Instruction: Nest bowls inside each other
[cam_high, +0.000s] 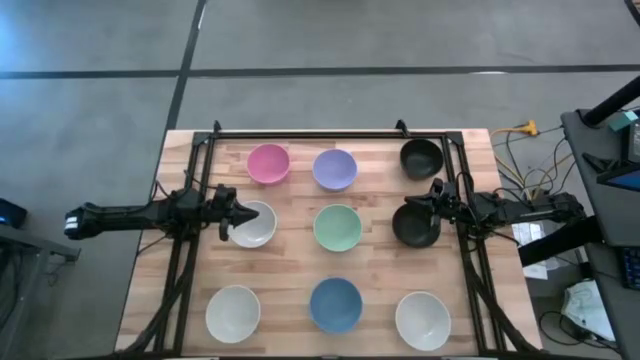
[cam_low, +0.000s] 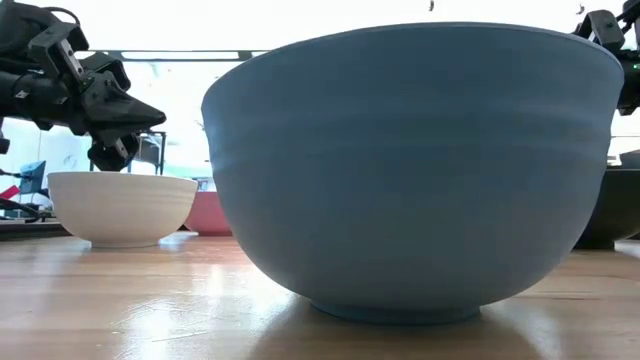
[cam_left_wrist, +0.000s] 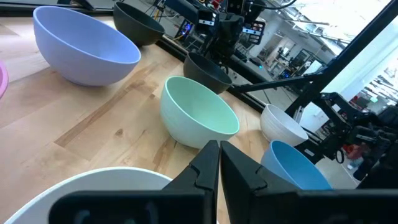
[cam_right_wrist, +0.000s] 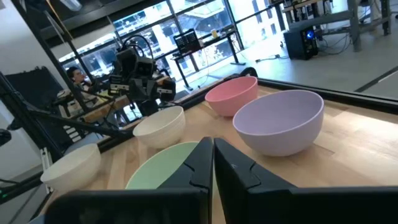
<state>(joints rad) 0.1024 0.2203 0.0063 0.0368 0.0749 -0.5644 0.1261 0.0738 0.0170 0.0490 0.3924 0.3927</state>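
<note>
High view shows nine bowls in three rows on the tabletop (cam_high: 300, 245), none nested yet. Left gripper (cam_high: 238, 213) hangs over the middle-left white bowl (cam_high: 254, 226), jaws clenched on nothing. Right gripper (cam_high: 412, 207) hangs over a black bowl (cam_high: 416, 225), jaws clenched too

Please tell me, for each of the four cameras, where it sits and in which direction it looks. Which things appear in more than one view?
High view: above the table, looking straight down; shows both arms, left gripper over a white bowl, right gripper over a black bowl.
Low view: at table height, looking level; the blue bowl fills it.
Left wrist view: looks past its shut fingers toward the mint green bowl.
Right wrist view: looks past its shut fingers toward the lavender bowl.
Shared: both wrist views show the mint green and lavender bowls.
</note>
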